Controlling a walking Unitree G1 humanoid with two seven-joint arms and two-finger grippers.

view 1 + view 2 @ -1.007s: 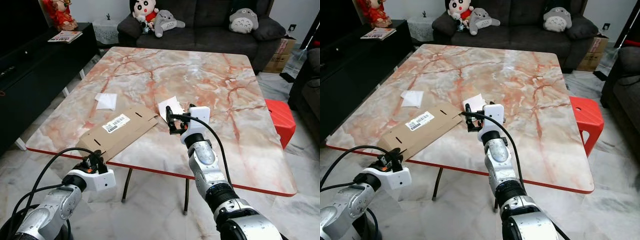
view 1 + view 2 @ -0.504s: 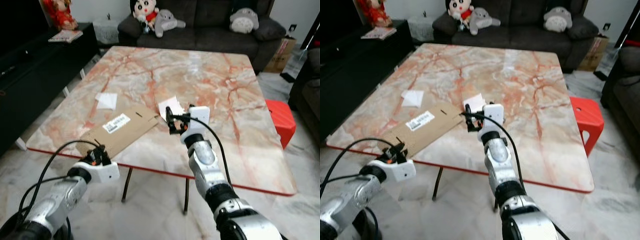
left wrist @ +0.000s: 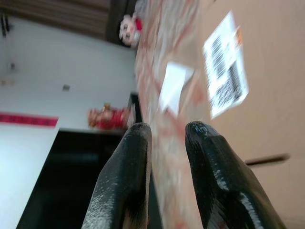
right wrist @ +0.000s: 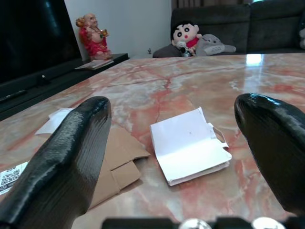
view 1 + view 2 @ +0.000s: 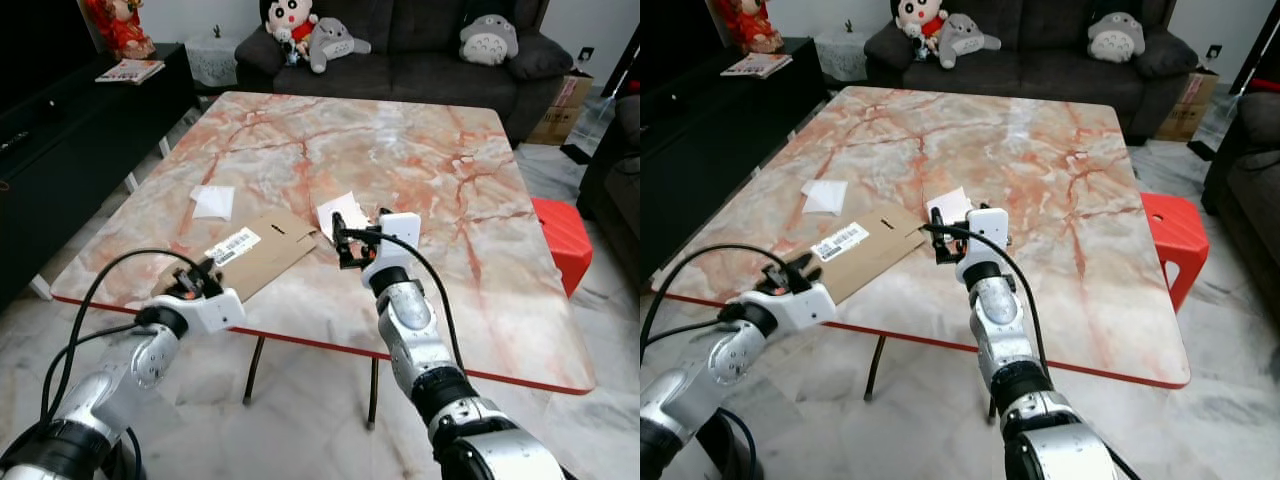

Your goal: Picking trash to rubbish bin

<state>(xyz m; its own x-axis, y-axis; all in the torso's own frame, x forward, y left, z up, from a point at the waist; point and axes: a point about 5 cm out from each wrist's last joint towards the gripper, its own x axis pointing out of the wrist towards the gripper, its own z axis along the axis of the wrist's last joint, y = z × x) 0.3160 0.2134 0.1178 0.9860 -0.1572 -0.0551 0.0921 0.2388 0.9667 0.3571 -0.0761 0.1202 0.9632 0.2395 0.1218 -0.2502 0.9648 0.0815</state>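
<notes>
The small white folded card (image 4: pixel 189 144) lies on the marble table (image 5: pixel 420 170) just past the far corner of the flattened brown cardboard (image 5: pixel 255 258), near the table's middle; a white tissue (image 5: pixel 213 201) lies well apart toward the left. For a clean pick, the card is best approached low and level, with one finger set on each side of it and the cardboard's corner kept out of the bite, before anything is closed. The right gripper (image 5: pixel 343 243) is held just short of the card, spread wide and holding nothing. The left gripper (image 5: pixel 187 282) is at the cardboard's near end by the table edge, its fingers (image 3: pixel 126 186) nearly together, gripping nothing
</notes>
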